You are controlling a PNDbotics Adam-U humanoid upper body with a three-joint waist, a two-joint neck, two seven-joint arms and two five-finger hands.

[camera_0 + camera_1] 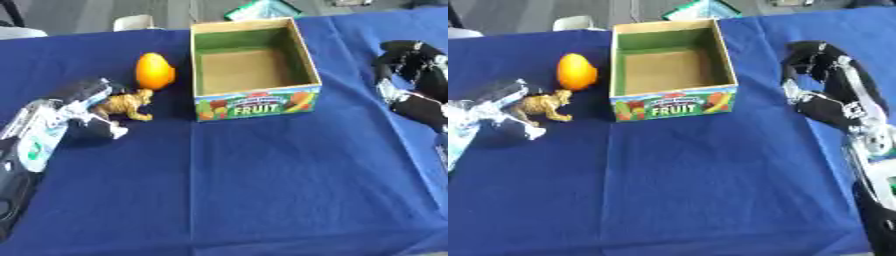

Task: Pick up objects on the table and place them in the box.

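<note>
Two objects wait on the blue table (262,190) for me: an orange fruit (154,71) and a small golden animal figure (127,105). Both lie to the left of the box (254,75), which stands open and, as far as I see, has nothing inside yet.

My left hand (83,107) is low at the left side of the table, and its fingers are at the figure, seemingly around its back end. I judge it is still open and not yet pinching the figure, but I cannot tell for sure whether the fingers touch it. The figure stands with its long axis about across the table, head end toward the box and tail end toward my hand. So the hand meets it from the left, along its length. The orange fruit is just behind the figure, near it but apart, and close beside the left wall of the box.

My right hand (824,75) is at the far right of the box, well apart from both objects, with fingers curled and nothing in them.

The left hand is clearly the nearer one for both things. From here the box lies to the right and a bit farther away, so the carry must go rightward and up over the left wall. One risk I see is bumping the fruit, which could roll.
</note>
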